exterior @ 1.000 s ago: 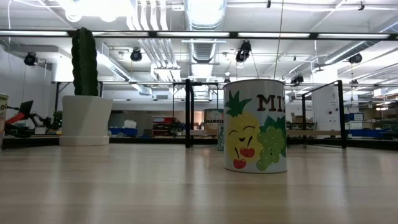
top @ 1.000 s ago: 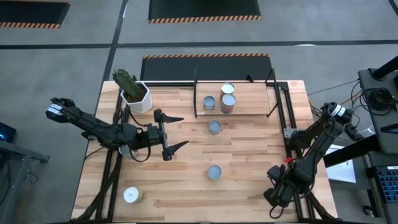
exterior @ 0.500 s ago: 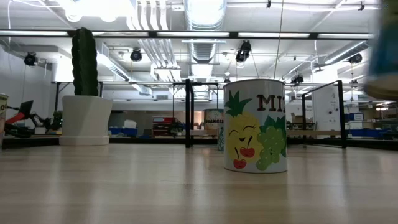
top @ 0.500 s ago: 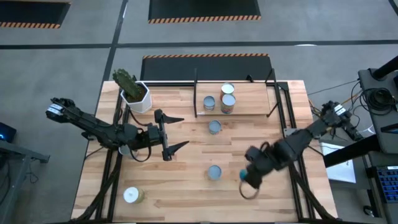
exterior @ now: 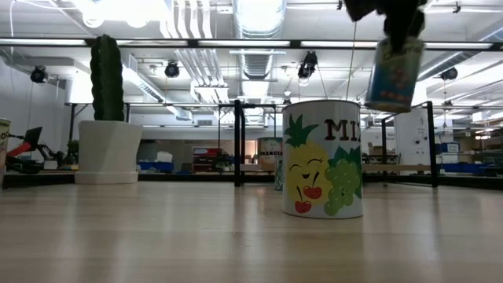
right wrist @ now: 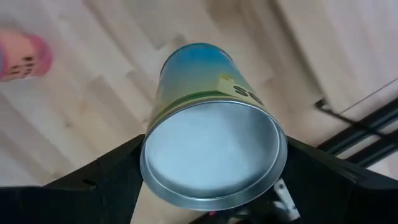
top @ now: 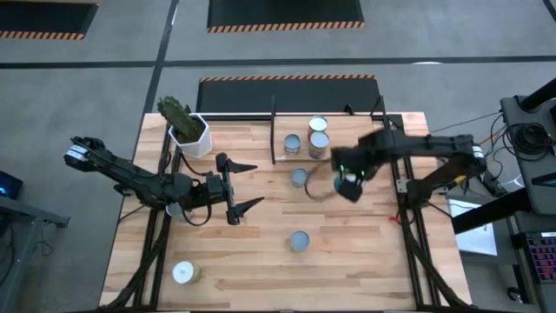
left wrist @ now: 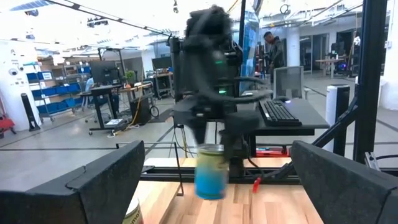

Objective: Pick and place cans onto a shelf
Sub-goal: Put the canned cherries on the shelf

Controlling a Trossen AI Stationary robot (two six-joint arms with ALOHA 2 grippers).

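Currently the right end effector (top: pixel 349 183) is clamped on a small blue-and-green labelled tin can with a silvery end (right wrist: pixel 211 158), holding it up off the light butcher-block table (top: pixel 261 261); the held can (exterior: pixel 395 72) hangs in the air, clear of the table surface, and the left wrist view shows it (left wrist: pixel 210 171) blurred beneath the dark arm. Seen from above, this end effector is just off the front edge of the low light-wood shelf with thin black posts (top: pixel 356 139), toward that shelf's right half.

On the shelf stand three cans: one with a pale top (top: pixel 318 126) toward the back, a brown-sided one (top: pixel 319 144) just in front of it, and a blue-grey-topped one (top: pixel 292 144) beside that. Another blue-grey-topped can (top: pixel 300 177) sits on the table just in front of the shelf, near the held can. A further can (top: pixel 300 241) stands well in front of the shelf; the low view shows its fruit-cartoon label (exterior: pixel 324 169). A white-topped, green-labelled can (top: pixel 183 273) lies far from the shelf, at the table's front left corner.

The left end effector (top: pixel 241 188) waits with its fingers spread wide, left of the shelf, in front of a white hexagonal pot holding a green cactus (top: pixel 184 126).
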